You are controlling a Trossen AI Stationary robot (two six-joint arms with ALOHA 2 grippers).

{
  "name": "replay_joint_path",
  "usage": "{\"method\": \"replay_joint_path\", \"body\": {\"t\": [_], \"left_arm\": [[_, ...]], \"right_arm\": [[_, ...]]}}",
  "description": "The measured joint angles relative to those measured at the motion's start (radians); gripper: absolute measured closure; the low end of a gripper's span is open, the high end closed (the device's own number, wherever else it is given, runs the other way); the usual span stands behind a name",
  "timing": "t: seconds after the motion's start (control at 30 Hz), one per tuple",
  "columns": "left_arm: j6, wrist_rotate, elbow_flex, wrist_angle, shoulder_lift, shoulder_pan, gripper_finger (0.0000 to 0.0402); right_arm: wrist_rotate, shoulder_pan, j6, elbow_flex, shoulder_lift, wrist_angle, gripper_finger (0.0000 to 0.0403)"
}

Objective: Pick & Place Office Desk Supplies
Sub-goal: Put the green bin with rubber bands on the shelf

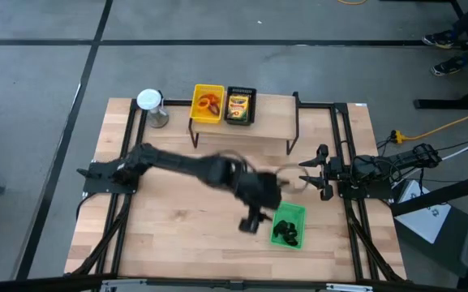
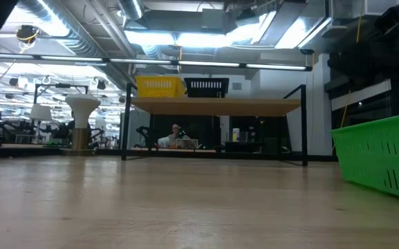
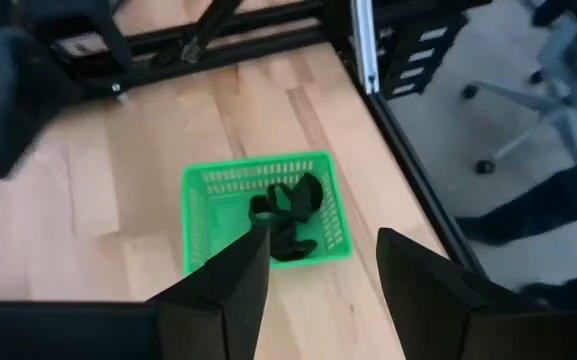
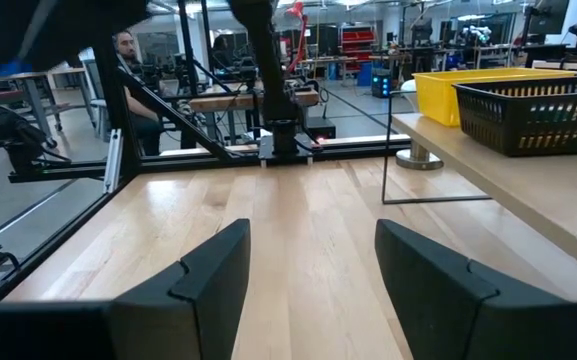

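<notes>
Left gripper [image 3: 318, 290]: your jaws stand wide and empty above the green tray [image 3: 200, 215].
Black clips [image 3: 288, 215]: piled inside that tray; likely light, stiff, slippery, so pinch one across its body.
Right gripper [image 4: 308, 275]: jaws wide, waiting at the desk's [image 1: 185, 235] right edge.

You see a pale, smooth wooden table [image 1: 185, 227]; on it the green tray [image 3: 200, 225] is perforated plastic, holding matt black clips [image 3: 286, 215]
</notes>
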Motion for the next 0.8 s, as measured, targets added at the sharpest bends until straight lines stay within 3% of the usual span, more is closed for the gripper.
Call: {"method": "replay_joint_path", "body": {"t": [0.23, 0.53, 0.8], "left_arm": [[-0.106, -0.162, -0.001, 0.132, 0.088, -0.102, 0.0219], [-0.189, -0.206, -0.001, 0.231, 0.204, -0.186, 0.0219], [-0.268, -0.230, 0.002, 0.316, 0.201, -0.227, 0.0219]], "right_arm": [[0.000, 0.000, 0.000, 0.000, 0.000, 0.000, 0.0184], [0.003, 0.000, 0.000, 0.000, 0.000, 0.000, 0.0184], [0.002, 0.000, 0.000, 0.000, 0.000, 0.000, 0.0184]]}}
